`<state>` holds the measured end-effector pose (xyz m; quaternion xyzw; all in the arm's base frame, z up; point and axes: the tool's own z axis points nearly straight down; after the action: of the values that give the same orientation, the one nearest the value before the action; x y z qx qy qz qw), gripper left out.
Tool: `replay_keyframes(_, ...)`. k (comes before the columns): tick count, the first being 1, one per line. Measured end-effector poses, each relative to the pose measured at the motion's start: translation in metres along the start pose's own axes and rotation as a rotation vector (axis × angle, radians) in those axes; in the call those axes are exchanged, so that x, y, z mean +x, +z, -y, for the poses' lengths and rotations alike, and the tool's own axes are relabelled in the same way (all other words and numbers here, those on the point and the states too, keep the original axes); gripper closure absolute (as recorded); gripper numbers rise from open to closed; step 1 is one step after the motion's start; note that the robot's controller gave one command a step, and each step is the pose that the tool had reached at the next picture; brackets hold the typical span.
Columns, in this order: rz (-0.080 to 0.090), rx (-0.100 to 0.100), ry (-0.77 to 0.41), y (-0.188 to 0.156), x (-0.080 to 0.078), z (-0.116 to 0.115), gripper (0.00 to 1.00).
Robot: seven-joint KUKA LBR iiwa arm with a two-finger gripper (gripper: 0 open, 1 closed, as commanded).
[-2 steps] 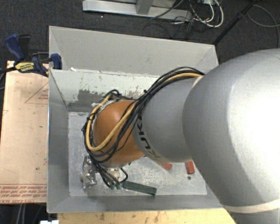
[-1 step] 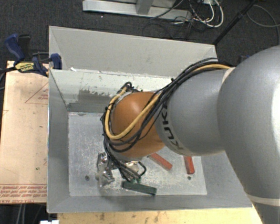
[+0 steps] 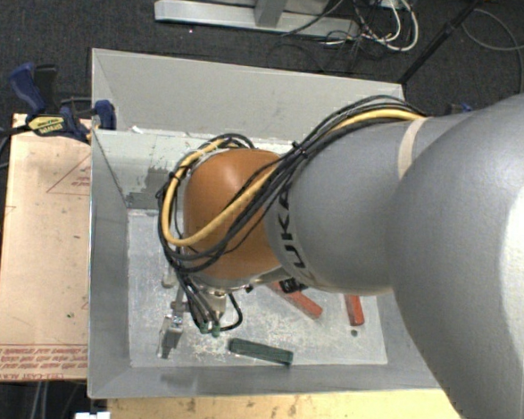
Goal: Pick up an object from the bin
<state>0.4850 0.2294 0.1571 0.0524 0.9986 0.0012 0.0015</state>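
Claw (image 3: 172, 330) was noted low over the front-left floor of the bin (image 3: 106, 265); whether spread or pressed together could not be told. Nothing was seen held, so the pick was judged not yet done. One dark green bar (image 3: 259, 351) was logged just beside it, lying flat. Two red things were counted beyond, by the arm: a red strip (image 3: 302, 304) and a red stub (image 3: 354, 311).

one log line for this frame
gripper: low over bin floor, lower left | nearest: dark green bar, to its right | farther right: red pieces | grasp: cannot tell
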Motion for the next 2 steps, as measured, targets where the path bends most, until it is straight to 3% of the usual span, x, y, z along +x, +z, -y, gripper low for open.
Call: replay_keyframes(2, -0.002, 0.001, -0.001, 0.0016, -0.0002, 0.0017, 0.0)
